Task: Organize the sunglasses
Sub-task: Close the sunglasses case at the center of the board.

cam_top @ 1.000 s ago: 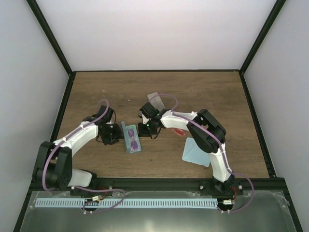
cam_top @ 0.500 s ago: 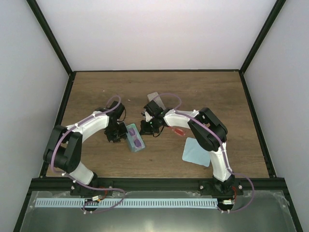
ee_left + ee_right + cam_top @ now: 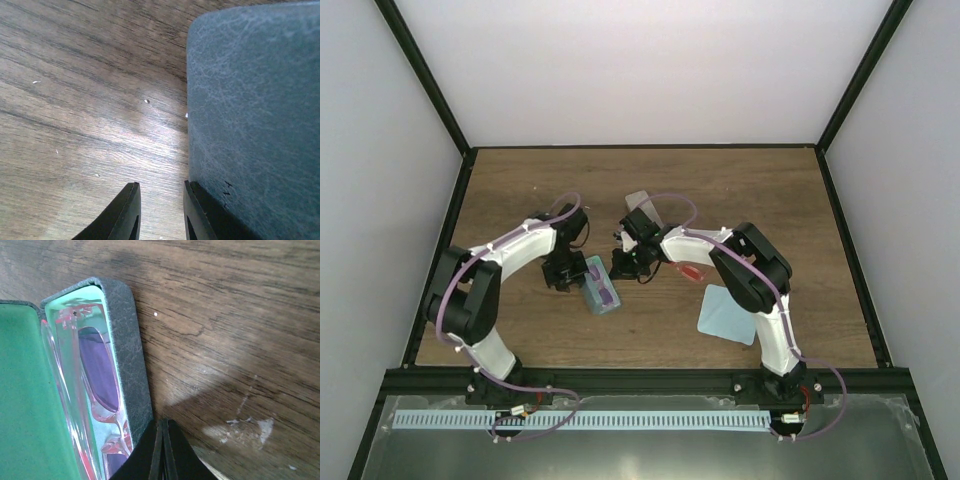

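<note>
An open oblong grey case [image 3: 590, 272] with a green lining lies mid-table. In it lies a pair of sunglasses [image 3: 604, 293] with a pink frame and purple lenses, seen close in the right wrist view [image 3: 100, 375]. My left gripper [image 3: 576, 275] is at the case's left side, slightly open and empty in its wrist view [image 3: 161, 195]. Its right finger [image 3: 202, 215] lies against the case's outer wall [image 3: 250, 125]. My right gripper [image 3: 620, 267] is shut and empty [image 3: 162, 427], its tip against the case's right wall [image 3: 127, 340]. A second, red-framed pair [image 3: 692, 272] lies partly under my right arm.
A light-blue square cloth [image 3: 728, 315] lies at the front right. A pale grey object [image 3: 638, 199] lies behind my right gripper, partly hidden by the cable. The green inside of the case lid [image 3: 25, 390] stands to the left in the right wrist view.
My left gripper has moved right, up to the case's left side, and the case has shifted a little to the right. My right gripper has barely moved.
</note>
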Controlling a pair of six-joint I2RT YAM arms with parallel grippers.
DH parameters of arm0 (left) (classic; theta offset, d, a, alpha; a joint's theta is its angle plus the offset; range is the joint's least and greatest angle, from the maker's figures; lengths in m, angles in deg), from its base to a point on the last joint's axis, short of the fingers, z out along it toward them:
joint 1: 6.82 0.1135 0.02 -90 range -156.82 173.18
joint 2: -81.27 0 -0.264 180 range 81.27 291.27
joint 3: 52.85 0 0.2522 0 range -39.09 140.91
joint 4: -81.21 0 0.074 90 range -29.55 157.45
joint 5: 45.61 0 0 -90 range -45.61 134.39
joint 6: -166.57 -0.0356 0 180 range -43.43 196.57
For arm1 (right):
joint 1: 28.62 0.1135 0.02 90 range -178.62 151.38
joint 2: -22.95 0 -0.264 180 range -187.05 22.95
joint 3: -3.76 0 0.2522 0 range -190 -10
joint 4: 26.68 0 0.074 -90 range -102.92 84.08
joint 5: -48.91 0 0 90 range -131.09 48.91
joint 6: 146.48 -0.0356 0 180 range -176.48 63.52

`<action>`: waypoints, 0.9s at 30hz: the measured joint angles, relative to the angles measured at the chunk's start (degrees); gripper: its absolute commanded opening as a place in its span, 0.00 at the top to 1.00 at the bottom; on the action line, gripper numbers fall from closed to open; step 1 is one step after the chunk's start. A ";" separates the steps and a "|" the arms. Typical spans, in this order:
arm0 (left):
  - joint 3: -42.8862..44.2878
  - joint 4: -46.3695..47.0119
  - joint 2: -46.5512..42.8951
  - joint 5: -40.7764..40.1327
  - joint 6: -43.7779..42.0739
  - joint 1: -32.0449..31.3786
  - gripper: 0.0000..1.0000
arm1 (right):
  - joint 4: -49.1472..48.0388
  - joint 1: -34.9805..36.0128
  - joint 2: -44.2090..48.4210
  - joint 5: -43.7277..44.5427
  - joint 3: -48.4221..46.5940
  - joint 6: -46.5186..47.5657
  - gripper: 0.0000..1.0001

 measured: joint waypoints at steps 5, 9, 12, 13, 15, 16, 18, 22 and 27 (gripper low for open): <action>1.90 -2.10 1.42 -0.83 0.04 -0.74 0.75 | -0.94 -0.20 0.13 -0.61 0.63 0.02 0.99; 2.47 -3.32 1.73 -0.68 0.46 -1.66 0.75 | -1.36 -0.22 0.17 -0.72 0.87 0.04 0.99; 3.15 -4.90 2.16 0.15 0.81 -2.84 0.75 | -1.60 -0.22 0.24 -0.68 0.98 0.11 0.99; 3.48 -5.51 2.36 0.74 0.83 -3.30 0.75 | -1.79 -0.22 0.24 -0.59 0.98 0.22 0.99; 4.09 -6.34 2.71 2.54 0.85 -4.48 0.73 | -2.62 -0.22 0.22 -0.04 1.03 0.35 0.99; 4.37 -6.47 2.89 3.78 0.87 -5.11 0.72 | -3.17 -0.22 0.17 0.26 1.05 0.50 0.99; 4.87 -5.62 3.28 6.12 0.90 -6.25 0.71 | -4.31 -0.22 -0.15 0.07 1.05 0.87 0.99; 6.29 -3.85 3.67 8.85 1.03 -6.64 0.71 | -5.38 -0.22 -0.26 -0.57 1.36 1.36 0.99; 8.72 2.64 7.04 9.44 0.57 -5.90 0.71 | -6.34 0.61 -0.09 -4.35 3.10 1.29 0.99</action>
